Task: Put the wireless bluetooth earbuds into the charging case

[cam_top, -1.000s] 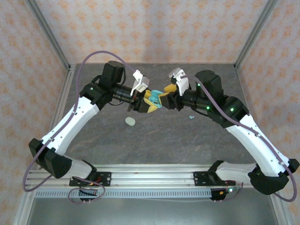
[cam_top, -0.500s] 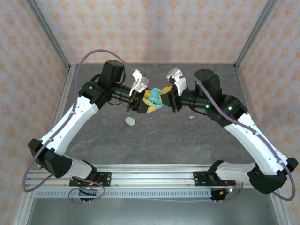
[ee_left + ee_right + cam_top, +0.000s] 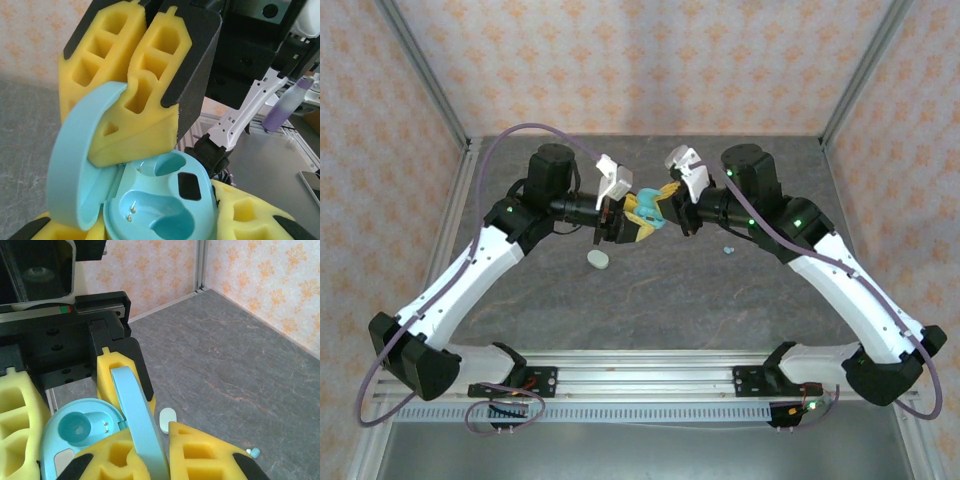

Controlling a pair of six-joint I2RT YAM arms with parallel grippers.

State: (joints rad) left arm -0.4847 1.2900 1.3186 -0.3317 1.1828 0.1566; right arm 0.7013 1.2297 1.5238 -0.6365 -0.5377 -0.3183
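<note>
While the left gripper clamps the charging case, the right gripper pinches its lid upright, exposing both empty sockets for the earbud lying to the right.

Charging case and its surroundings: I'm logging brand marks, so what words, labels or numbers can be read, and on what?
No readable text anywhere.
Charging case: no print; its dark rectangular patch is blank.
Red-green strip: colour only, no letters.
</note>
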